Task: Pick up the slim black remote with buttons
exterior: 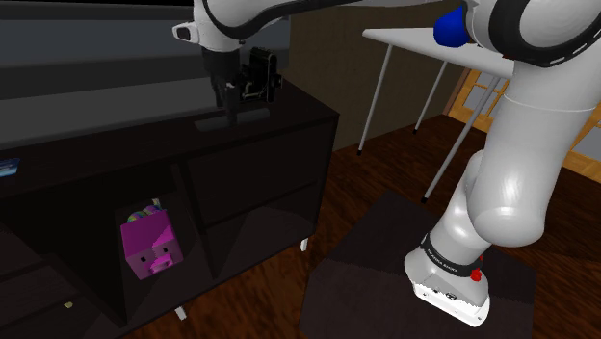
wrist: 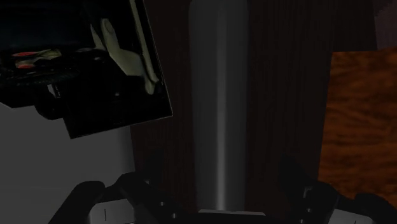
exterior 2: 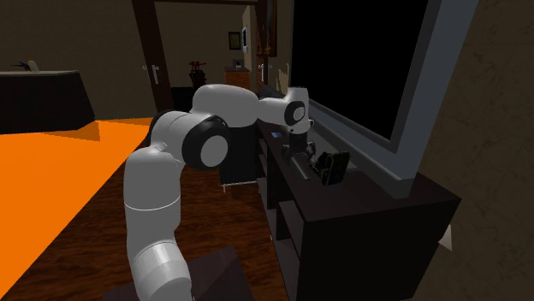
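The 2 black fingers (wrist: 137, 191) stand apart, 1 on each side of the long, slim, dark grey remote (wrist: 219, 95), which lies flat on the black cabinet (exterior: 125, 144), apparently touching neither. To grip well, I judge they should sink low and close squarely across its narrow width, since the smooth, faintly shiny body could slip or pivot. The glossy black boxy device (wrist: 108, 63) just beside it is worth keeping clear of.

Gripper (exterior: 231, 106) hangs just over slim remote (exterior: 231, 123) on dark cabinet (exterior: 116, 149) top, black gadget (exterior: 262, 75) beside. Pink pig-face cube (exterior: 146, 246) in shelf below; white table (exterior: 414, 40) w/ blue obj (exterior: 448, 29) behind.
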